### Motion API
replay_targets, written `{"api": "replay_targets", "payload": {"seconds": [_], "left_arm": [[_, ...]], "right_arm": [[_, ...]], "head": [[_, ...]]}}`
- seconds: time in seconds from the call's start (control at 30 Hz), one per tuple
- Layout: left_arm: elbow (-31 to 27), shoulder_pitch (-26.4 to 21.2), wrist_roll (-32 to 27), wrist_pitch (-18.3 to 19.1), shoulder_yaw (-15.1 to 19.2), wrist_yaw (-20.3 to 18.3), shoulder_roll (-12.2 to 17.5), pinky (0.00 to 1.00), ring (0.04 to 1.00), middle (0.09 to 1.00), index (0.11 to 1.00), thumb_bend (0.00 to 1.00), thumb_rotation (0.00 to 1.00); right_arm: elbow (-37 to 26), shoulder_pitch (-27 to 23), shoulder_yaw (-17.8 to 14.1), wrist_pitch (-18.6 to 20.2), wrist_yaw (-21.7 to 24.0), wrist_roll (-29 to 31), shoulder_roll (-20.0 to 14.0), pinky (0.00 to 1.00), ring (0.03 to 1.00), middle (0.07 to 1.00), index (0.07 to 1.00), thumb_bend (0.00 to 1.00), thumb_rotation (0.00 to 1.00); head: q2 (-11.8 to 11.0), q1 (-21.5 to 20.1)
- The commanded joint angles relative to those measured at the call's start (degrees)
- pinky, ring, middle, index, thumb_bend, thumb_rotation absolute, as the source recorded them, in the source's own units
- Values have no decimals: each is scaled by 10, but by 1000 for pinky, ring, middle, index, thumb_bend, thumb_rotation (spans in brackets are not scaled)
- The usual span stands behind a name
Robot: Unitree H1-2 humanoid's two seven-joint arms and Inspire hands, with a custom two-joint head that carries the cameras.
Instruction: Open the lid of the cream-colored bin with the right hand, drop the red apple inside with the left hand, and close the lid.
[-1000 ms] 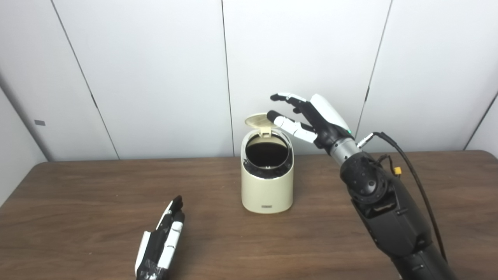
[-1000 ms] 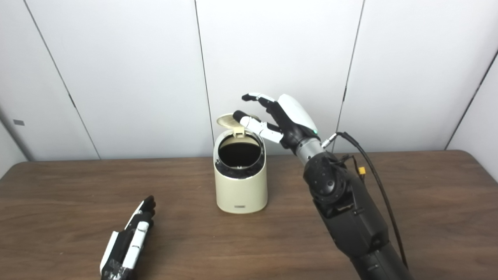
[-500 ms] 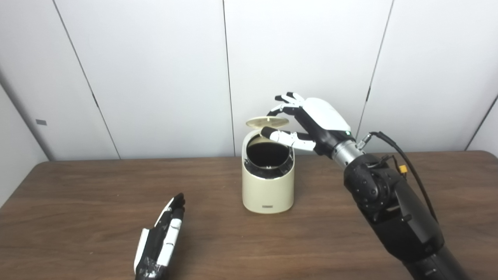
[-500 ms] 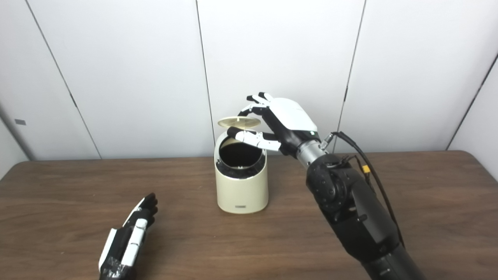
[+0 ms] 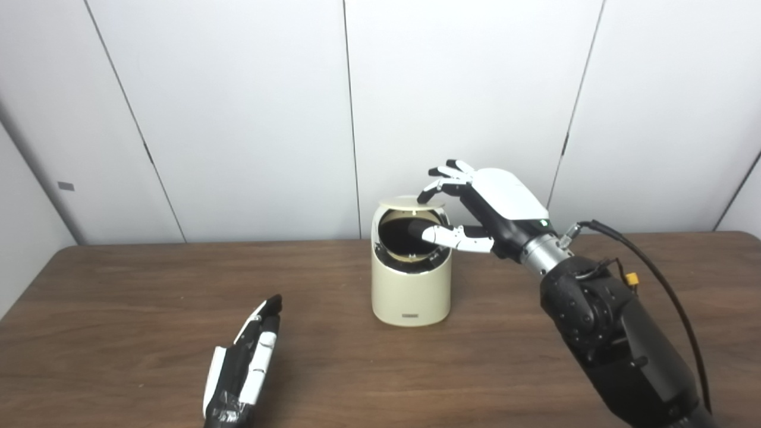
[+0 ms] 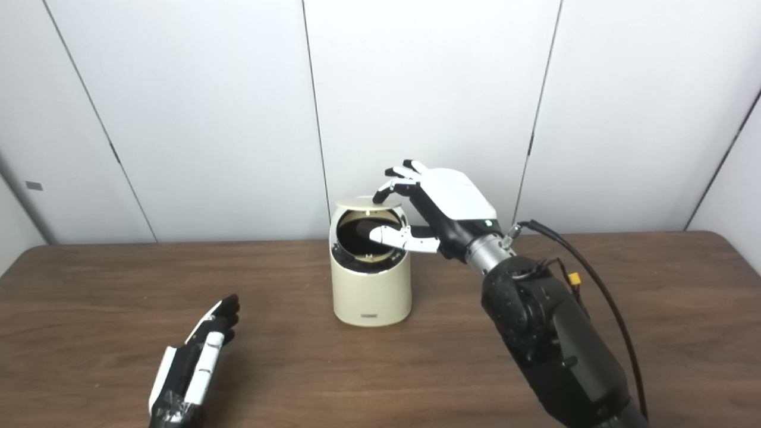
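Note:
The cream-colored bin (image 5: 409, 291) stands mid-table. Its round lid (image 5: 410, 204) is tipped down, almost level, a little above the dark opening. My right hand (image 5: 493, 205) reaches in from the right. Its fingertips (image 5: 429, 191) rest on the lid's top right edge, and its thumb stretches across the front of the opening below the lid. The hand holds nothing and its fingers are spread. My left hand (image 5: 244, 368) is held open above the table at the near left, well away from the bin. No red apple shows in either view; the bin's inside is dark.
The brown wooden table (image 5: 119, 297) runs the full width of the view. White wall panels stand close behind the bin. A black cable (image 5: 654, 267) loops off my right forearm.
My right hand has come down and turned palm-down, bringing the lid from upright to nearly level over the opening. The thumb now crosses the opening. The left hand has not moved.

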Motion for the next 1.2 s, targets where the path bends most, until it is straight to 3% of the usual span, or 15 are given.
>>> {"api": "replay_targets", "payload": {"seconds": [0.0, 0.13, 0.3, 0.57, 0.77, 1.17], "left_arm": [[-27, -14, -8, -1, 2, 3, -2, 929, 919, 913, 931, 577, 837], [-33, -13, -9, 3, 2, 3, -6, 925, 916, 911, 943, 582, 812], [-41, -12, -8, 14, 0, -1, -5, 933, 921, 913, 952, 580, 811], [-50, -12, -9, 20, -1, -1, -8, 937, 920, 917, 943, 587, 802], [-59, -12, -13, 30, -2, -1, -11, 942, 923, 927, 952, 591, 789], [-63, -16, -5, 37, -5, 5, -14, 930, 926, 930, 943, 600, 814]], "right_arm": [[-22, -11, -2, -4, 2, -8, 3, 924, 987, 912, 711, 474, 905], [-12, -1, 12, -19, -1, -22, 7, 926, 984, 910, 706, 488, 889], [-9, 9, 23, -18, 11, -29, 9, 996, 1000, 939, 710, 508, 910], [9, 24, 36, -27, 9, -46, 12, 1000, 1000, 955, 708, 511, 855], [7, 30, 42, -32, 12, -67, 11, 1000, 1000, 959, 711, 517, 893], [17, 34, 75, -34, 30, -175, -5, 1000, 1000, 998, 744, 547, 964]], "head": [[1, 2], [3, 2], [7, 3], [12, 6], [16, 8], [20, 14]]}}
